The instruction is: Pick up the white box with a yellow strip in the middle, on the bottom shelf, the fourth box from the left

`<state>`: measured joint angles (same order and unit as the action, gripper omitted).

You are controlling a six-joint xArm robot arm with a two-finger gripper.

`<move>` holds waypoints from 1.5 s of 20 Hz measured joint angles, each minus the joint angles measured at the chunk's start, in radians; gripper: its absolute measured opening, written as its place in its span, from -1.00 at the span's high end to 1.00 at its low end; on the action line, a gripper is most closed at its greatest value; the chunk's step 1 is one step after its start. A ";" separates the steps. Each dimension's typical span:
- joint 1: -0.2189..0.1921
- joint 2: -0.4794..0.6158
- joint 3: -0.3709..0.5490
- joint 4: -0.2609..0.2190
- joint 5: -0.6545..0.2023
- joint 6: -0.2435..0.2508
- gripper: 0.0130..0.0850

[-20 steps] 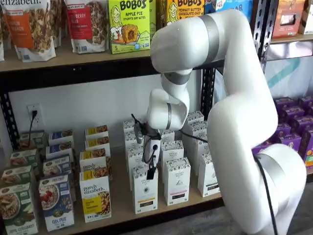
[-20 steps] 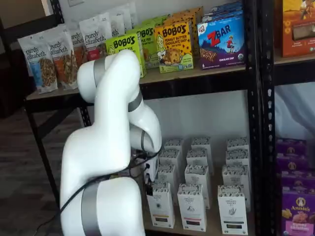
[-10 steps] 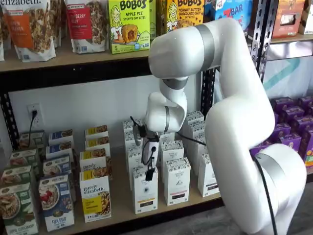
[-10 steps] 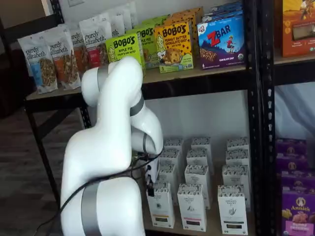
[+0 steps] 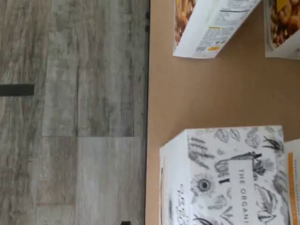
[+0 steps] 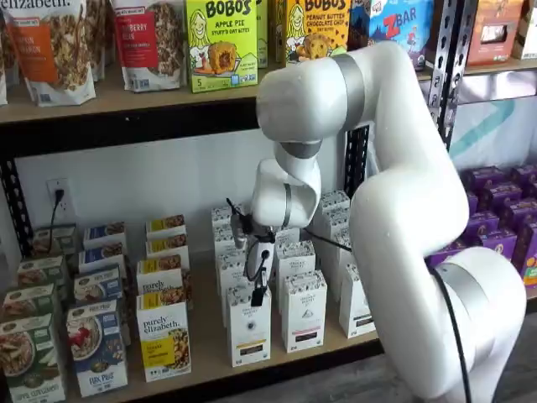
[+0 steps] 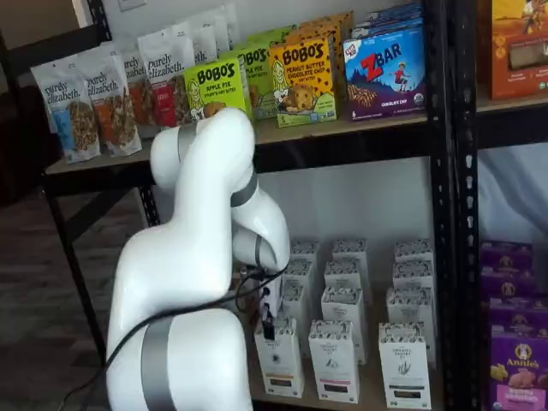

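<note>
Wrist view: floorboards of grey wood (image 5: 75, 112) fill one side, and the tan board of the bottom shelf (image 5: 206, 93) fills the other. The white box (image 5: 225, 176) shows its black-speckled top with botanical drawings and part of a printed name; an orange edge of a neighbouring carton lies just beside it. Two granola cartons (image 5: 211, 26) stand farther along the board, apart from it. No fingers appear here.

Shelf view, lower centre of the frame: the white box (image 6: 248, 326) stands upright at the front of the bottom shelf (image 6: 210, 357), a yellow-orange strip low on its face. A like white carton (image 6: 304, 311) stands just beside it to the right, and a yellow granola box (image 6: 164, 336) to the left. The gripper (image 6: 258, 294) hangs directly above the box top, close to it; its black fingers are seen side-on, so the frame alone shows no gap, yet the claw stands fully spread and holds nothing.

Shelf view, lower centre: the gripper (image 7: 268, 330) again sits at the top of the white box (image 7: 281, 358), partly hidden by the white arm (image 7: 197, 257).
</note>
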<state>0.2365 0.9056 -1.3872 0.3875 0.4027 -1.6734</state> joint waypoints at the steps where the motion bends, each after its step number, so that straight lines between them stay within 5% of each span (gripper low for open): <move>1: -0.004 0.010 -0.015 -0.015 0.008 0.011 -1.00; 14: -0.022 0.132 -0.197 -0.253 0.118 0.208 -1.00; 30: -0.011 0.191 -0.227 -0.313 0.075 0.269 -1.00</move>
<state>0.2258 1.0968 -1.6144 0.0748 0.4772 -1.4039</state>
